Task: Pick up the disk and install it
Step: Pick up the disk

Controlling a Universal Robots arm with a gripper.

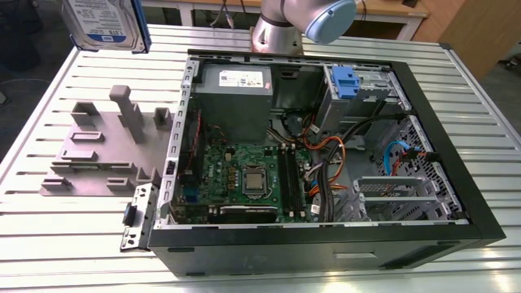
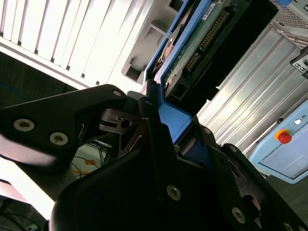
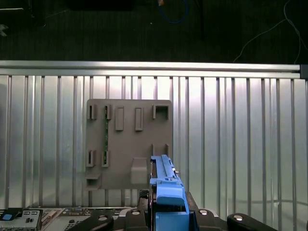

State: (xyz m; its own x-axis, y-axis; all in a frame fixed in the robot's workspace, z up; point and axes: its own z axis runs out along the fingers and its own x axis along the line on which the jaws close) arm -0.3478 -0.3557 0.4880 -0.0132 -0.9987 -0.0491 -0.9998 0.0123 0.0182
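The disk hangs high over the worktop's far left; the gripper seems clamped on its blue carrier frame; likely stiff, weighty, shock-sensitive; the frame edges give the safest hold.

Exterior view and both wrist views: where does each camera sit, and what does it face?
Exterior view: off the arm, high, looking down into the computer case; arm shows.
First wrist view: on the wrist, facing the grey fixture; pincer shows.
Second wrist view: beside the pincer, facing the disk.
Both wrist views share the pincer shut on the disk.
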